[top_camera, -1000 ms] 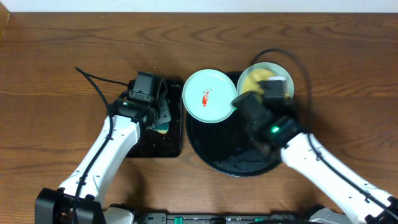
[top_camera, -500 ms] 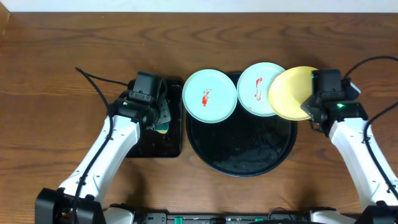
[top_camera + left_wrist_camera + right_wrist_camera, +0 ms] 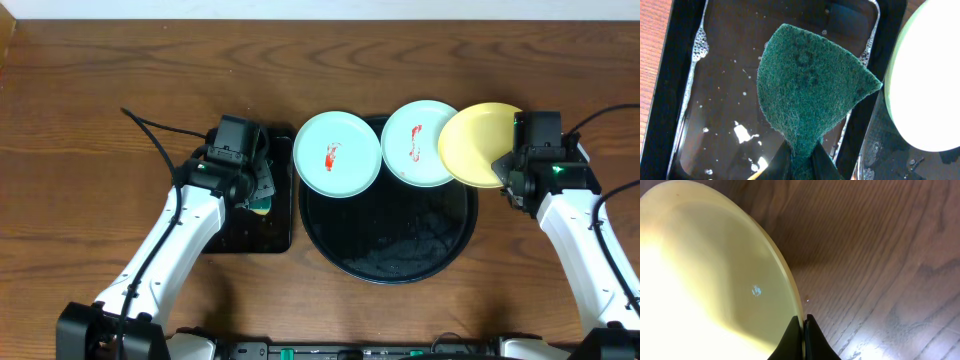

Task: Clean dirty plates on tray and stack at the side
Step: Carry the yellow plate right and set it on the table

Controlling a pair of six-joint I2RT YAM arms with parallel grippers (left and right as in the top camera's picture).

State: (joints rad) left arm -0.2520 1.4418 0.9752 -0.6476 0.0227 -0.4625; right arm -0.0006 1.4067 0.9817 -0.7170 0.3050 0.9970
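Observation:
The round black tray (image 3: 388, 245) lies mid-table. Two pale blue plates with red smears rest on its far rim: one at the left (image 3: 338, 153), one at the right (image 3: 417, 143). My right gripper (image 3: 513, 162) is shut on the rim of the pale yellow plate (image 3: 478, 146), held tilted above the tray's right edge; the right wrist view shows the plate (image 3: 705, 280) clamped between the fingers (image 3: 803, 325) over wood. My left gripper (image 3: 802, 160) is shut on a green scouring pad (image 3: 810, 95) over the rectangular tray.
A small rectangular black tray (image 3: 255, 225) with soapy water (image 3: 700, 40) sits left of the round tray. The blue plate's edge (image 3: 925, 85) shows at the right of the left wrist view. Bare wooden table lies to the right of the round tray.
My right arm swung from over the tray to its right side, carrying the yellow plate off the right blue plate, and has drifted a little further right. The left arm has not moved.

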